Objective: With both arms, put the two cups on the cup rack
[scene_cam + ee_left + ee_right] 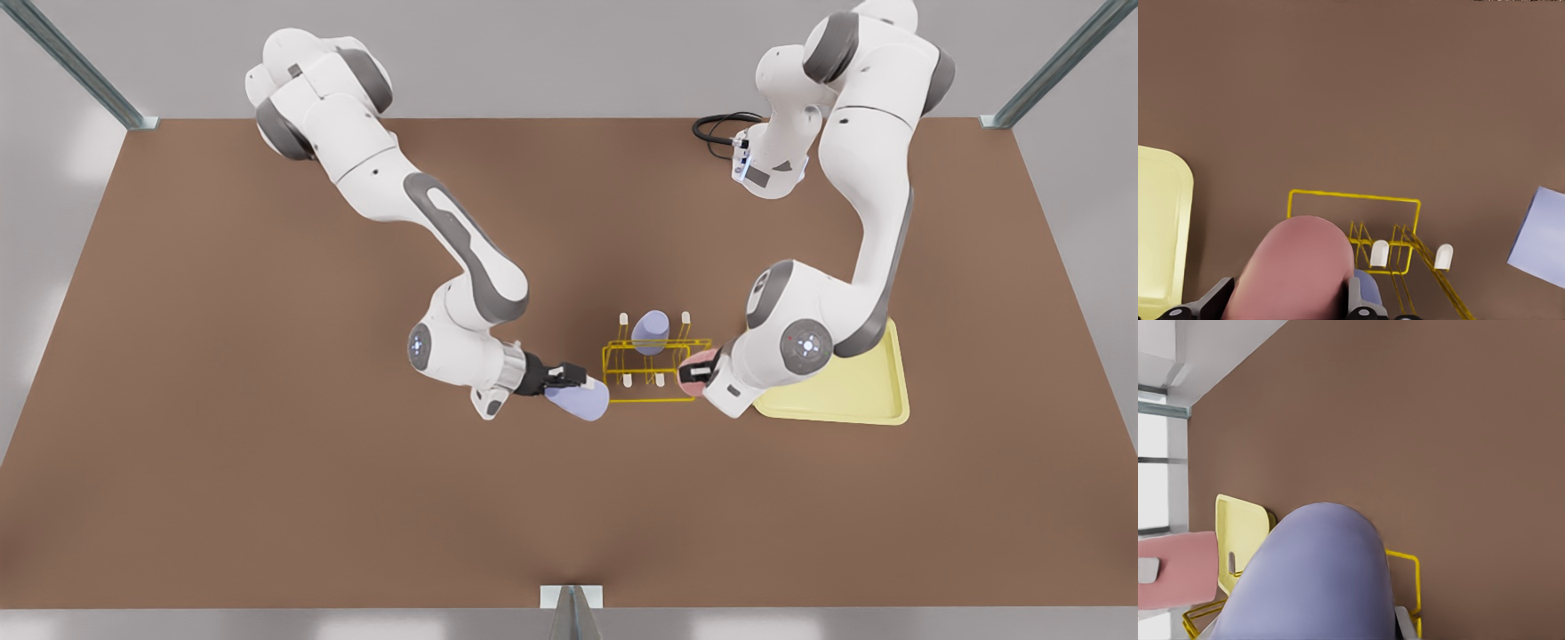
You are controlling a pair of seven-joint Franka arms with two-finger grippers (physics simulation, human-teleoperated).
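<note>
Three cups, one rack, two arms.
Left gripper grips the pink cup, right gripper the lavender cup; a third cup sits racked.

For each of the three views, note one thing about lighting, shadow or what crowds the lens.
Front view: even, soft light, faint shadows under the cup rack and the arms. Left wrist view: the pink cup in the left gripper looms large. Right wrist view: the lavender cup crowds the lens; bright glare at the window edge.
</note>
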